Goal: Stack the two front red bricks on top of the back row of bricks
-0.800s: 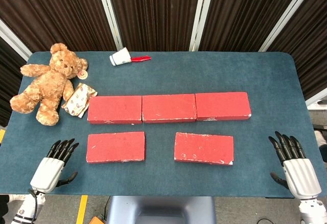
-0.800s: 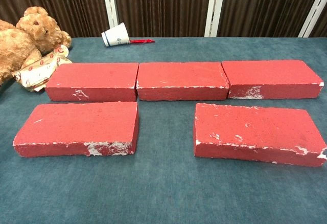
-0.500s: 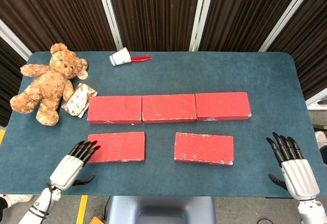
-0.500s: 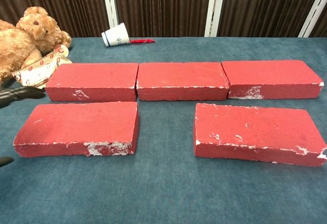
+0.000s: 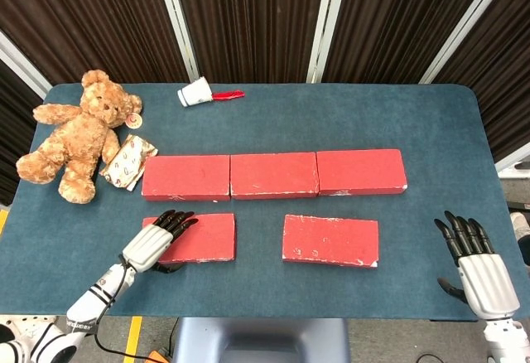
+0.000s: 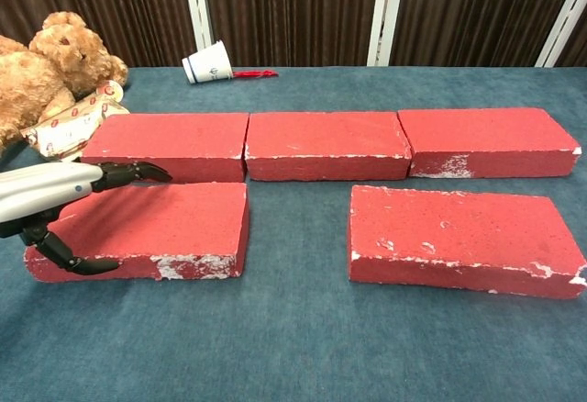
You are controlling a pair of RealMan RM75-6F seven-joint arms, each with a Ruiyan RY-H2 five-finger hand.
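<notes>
Three red bricks form the back row (image 5: 274, 175) (image 6: 326, 143), end to end across the table's middle. In front of it lie the front left brick (image 5: 203, 237) (image 6: 156, 223) and the front right brick (image 5: 330, 240) (image 6: 459, 237), flat and apart. My left hand (image 5: 157, 243) (image 6: 50, 198) reaches over the left end of the front left brick. Its fingers (image 6: 128, 173) stretch above the top face and its thumb curls down by the front face. It holds nothing. My right hand (image 5: 476, 268) hovers open by the table's front right edge, well to the right of the front right brick.
A teddy bear (image 5: 79, 135) (image 6: 46, 67) sits at the back left with a printed packet (image 5: 128, 162) (image 6: 73, 122) beside it, close to the back row's left end. A tipped paper cup (image 5: 195, 93) (image 6: 206, 62) and a small red item (image 5: 228, 95) lie at the back.
My left hand has moved right and forward from the table's front left corner to span the left end of the front left brick. The right hand has barely shifted. No brick has moved.
</notes>
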